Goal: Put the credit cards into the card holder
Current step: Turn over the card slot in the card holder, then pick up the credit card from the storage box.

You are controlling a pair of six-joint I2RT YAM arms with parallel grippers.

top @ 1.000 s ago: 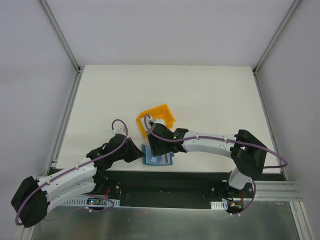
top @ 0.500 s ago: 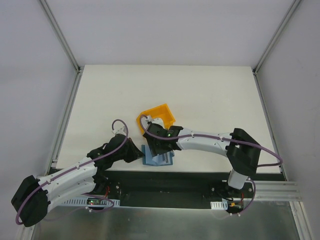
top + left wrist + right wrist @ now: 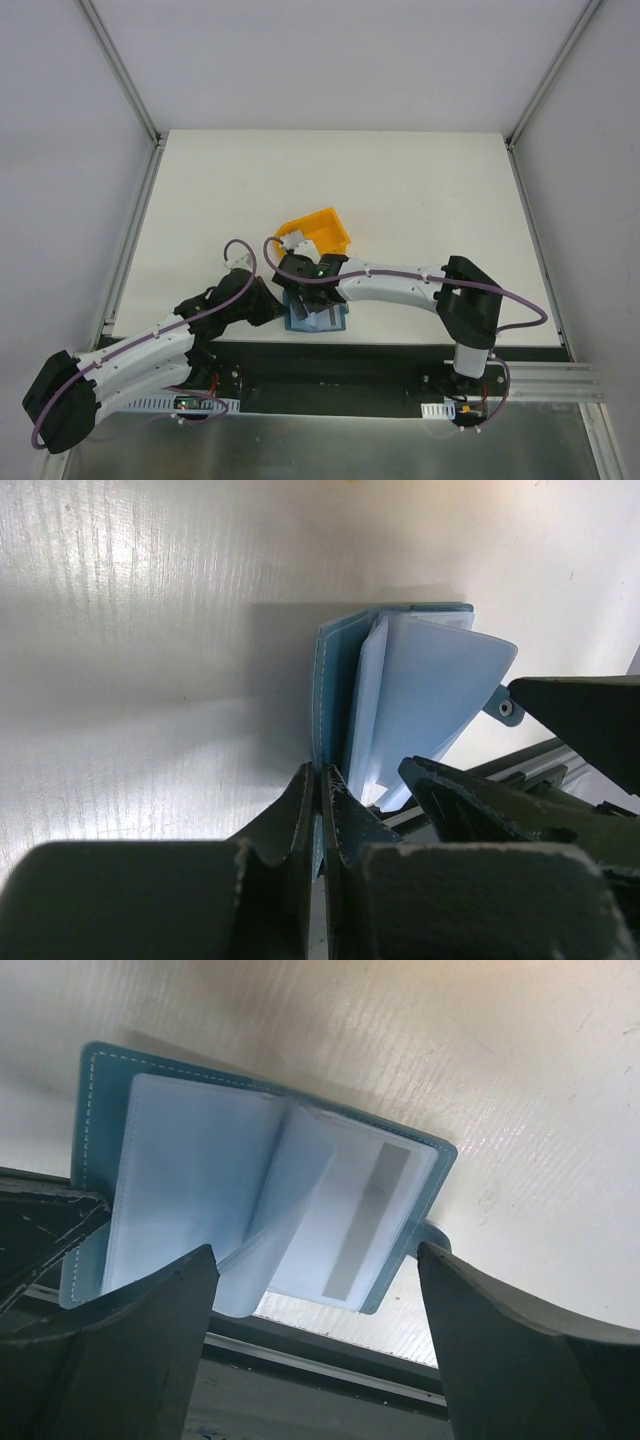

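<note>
My right gripper (image 3: 315,1260) hangs straight over the card holder (image 3: 260,1190), jaws spread wide with nothing between them. The open pages sit directly below it, and the holder's long axis runs across the gap from one jaw to the other. My left gripper (image 3: 318,780) is pinched tight on the holder's outer cover at its left edge (that is my anchor). The holder lies at the near edge of the table (image 3: 400,190), close to the yellow bin (image 3: 322,230). It has a teal cover and pale blue sleeves fanned up. One credit card (image 3: 352,1222) with a grey stripe looks sleeved, though I can't be sure it's fully seated.
</note>
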